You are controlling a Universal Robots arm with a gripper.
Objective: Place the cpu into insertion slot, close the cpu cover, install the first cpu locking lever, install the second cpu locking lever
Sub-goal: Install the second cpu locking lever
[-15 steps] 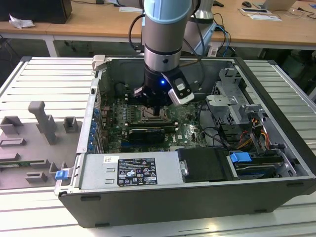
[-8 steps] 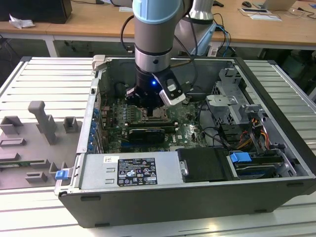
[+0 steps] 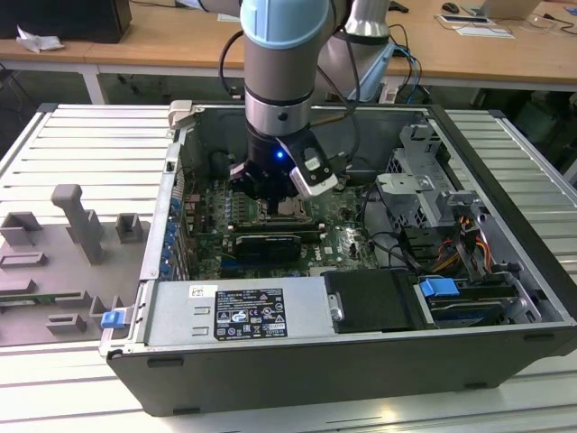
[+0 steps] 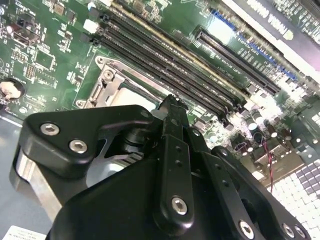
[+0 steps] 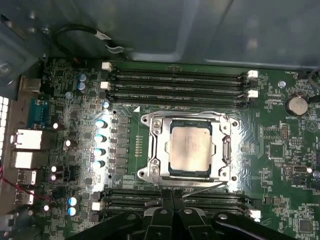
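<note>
Tool (image 5: 172, 197) black, fingers pressed together, beside flat silvery square cpu (image 5: 190, 148), framed by metal cpu cover (image 5: 156, 150).

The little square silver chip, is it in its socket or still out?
In. The small square silver-beige chip lies flat inside the silvery-rimmed socket on the green circuit board, framed by metal all round, in the first wrist view.

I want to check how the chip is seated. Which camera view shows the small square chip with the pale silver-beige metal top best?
The first wrist view: the small square chip with the pale silver-beige metal top faces the camera, whole, inside its silvery frame. In the second wrist view, the gripper hides most of it. In the exterior view, it is a small patch under the arm.
</note>
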